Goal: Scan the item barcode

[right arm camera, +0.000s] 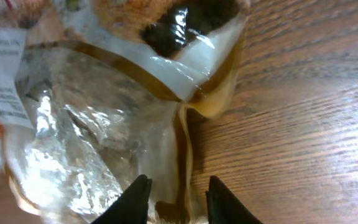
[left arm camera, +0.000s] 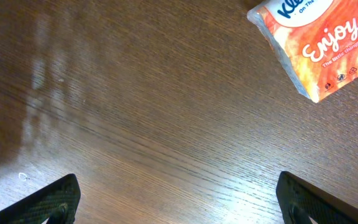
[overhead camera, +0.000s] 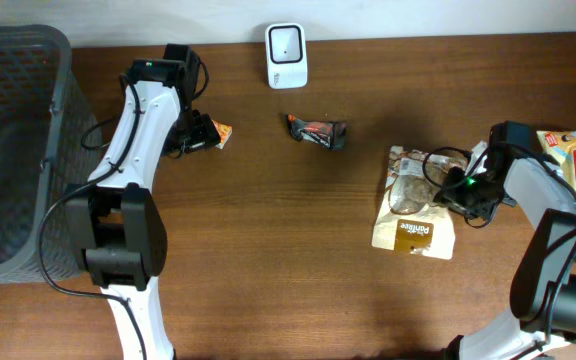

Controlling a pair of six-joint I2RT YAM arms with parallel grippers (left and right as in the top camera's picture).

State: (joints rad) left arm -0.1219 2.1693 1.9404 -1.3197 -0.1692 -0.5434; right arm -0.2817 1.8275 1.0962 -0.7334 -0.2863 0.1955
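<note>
The right fingers [right arm camera: 174, 200] stand narrow, pinching the edge seam of the clear snack bag [right arm camera: 98, 124], which lies flat on the counter [right arm camera: 303, 124], likely to lift it toward the scanner [overhead camera: 286, 55]. The left fingers [left arm camera: 179, 199] hang wide and empty, with the orange tissue pack [left arm camera: 316, 40] ahead of them.

Hand [right arm camera: 176, 199] astride pouch edge [right arm camera: 182, 134] (crinkled) — wood

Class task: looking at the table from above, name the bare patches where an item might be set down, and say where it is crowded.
Free: the front of the table, between the left arm and the snack bag; also the wood between the candy bar and that bag. Crowded: the right edge, where the right pincer closes on the bag beside a bagged item, and the left, by the basket.
</note>
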